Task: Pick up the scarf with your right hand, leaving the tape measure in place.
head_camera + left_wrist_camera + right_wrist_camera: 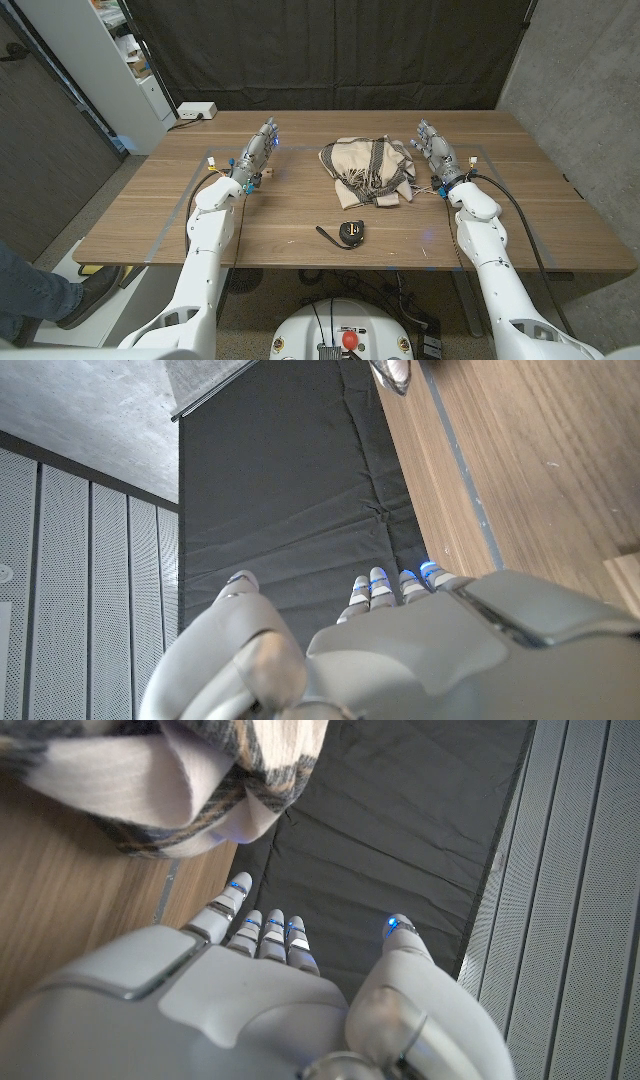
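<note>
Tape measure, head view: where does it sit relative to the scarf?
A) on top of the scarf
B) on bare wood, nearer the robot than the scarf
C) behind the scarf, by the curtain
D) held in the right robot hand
B: the tape measure lies on bare wood, apart from the scarf and on the robot's side of it.

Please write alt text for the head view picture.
A crumpled beige plaid scarf lies on a brown wooden table, with an open right robot hand beside it. A small black tape measure lies nearer the robot; the open left robot hand waits apart.
</note>
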Controlling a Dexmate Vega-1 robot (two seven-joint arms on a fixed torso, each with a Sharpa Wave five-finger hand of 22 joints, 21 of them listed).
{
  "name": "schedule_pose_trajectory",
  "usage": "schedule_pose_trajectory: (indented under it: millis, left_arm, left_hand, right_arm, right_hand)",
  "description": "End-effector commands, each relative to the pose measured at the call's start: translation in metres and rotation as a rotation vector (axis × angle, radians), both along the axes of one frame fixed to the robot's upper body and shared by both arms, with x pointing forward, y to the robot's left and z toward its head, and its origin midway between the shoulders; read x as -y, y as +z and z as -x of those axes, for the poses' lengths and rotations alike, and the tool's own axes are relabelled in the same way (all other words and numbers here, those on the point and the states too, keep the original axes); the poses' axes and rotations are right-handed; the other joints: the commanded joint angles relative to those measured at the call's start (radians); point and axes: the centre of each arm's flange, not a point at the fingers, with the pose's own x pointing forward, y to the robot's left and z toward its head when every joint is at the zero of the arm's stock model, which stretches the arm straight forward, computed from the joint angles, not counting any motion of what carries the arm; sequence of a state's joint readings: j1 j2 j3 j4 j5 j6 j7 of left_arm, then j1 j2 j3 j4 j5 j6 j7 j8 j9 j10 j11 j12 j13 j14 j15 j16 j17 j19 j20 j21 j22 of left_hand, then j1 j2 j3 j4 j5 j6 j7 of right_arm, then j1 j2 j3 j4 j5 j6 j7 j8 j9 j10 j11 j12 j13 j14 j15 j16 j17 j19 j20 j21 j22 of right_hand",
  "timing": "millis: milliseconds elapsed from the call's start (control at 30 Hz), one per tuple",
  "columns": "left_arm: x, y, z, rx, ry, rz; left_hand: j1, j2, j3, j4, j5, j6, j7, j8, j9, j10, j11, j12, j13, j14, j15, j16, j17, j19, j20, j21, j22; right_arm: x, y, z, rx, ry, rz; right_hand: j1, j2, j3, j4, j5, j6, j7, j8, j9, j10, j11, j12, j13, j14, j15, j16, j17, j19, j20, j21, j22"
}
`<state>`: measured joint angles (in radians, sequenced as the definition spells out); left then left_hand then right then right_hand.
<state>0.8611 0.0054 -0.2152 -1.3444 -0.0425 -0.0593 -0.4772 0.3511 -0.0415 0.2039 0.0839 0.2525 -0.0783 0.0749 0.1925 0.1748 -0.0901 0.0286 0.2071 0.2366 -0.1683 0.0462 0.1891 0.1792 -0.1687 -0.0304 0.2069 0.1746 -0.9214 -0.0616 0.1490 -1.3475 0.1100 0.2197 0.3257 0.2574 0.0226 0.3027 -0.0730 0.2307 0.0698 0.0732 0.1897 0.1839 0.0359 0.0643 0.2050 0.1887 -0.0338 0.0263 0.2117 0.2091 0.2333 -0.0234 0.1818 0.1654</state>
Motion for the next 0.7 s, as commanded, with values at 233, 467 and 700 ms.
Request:
schedule_pose_trajectory:
  millis: [233,467,700]
  left_arm:
    - [-0.0003,0.0011,0.0001,-0.009,-0.001,-0.022]
    - [-0.0002,0.0008,0.0013,-0.008,-0.004,-0.015]
    - [-0.0003,0.0009,0.0025,-0.003,-0.011,-0.016]
  left_hand:
    - [0.007,0.005,0.000,-0.004,0.003,0.008,0.000,0.002,0.002,-0.008,0.000,0.000,-0.004,-0.007,-0.001,0.000,0.002,-0.013,0.009,-0.003,0.003]
    - [0.008,0.006,0.000,-0.005,0.002,0.010,-0.001,0.001,0.002,-0.007,-0.003,-0.001,-0.008,-0.007,-0.002,0.000,0.002,-0.014,0.010,-0.004,0.003]
    - [0.008,0.007,0.000,-0.006,0.001,0.011,-0.002,0.001,0.002,-0.005,-0.001,0.000,-0.011,-0.007,-0.002,0.000,0.002,-0.014,0.011,-0.005,0.003]
  right_arm:
    - [-0.0064,0.0053,0.0116,0.070,-0.023,0.020]
    - [-0.0081,0.0060,0.0153,0.102,-0.041,0.032]
    - [-0.0122,0.0060,0.0171,0.141,-0.053,0.033]
  right_hand:
    - [0.009,0.001,0.001,-0.006,0.008,0.005,-0.010,0.009,0.005,0.004,-0.003,0.001,0.001,0.005,-0.011,0.005,0.003,0.014,-0.006,0.010,0.004]
    - [0.010,0.001,0.001,-0.009,0.010,0.008,-0.015,0.010,0.005,0.009,-0.008,0.002,0.002,0.015,-0.017,0.007,0.002,0.023,-0.010,0.012,0.004]
    - [0.010,-0.001,-0.001,-0.012,0.014,0.013,-0.021,0.011,0.006,0.015,-0.015,0.002,0.002,0.027,-0.022,0.010,0.002,0.043,-0.015,0.018,0.003]
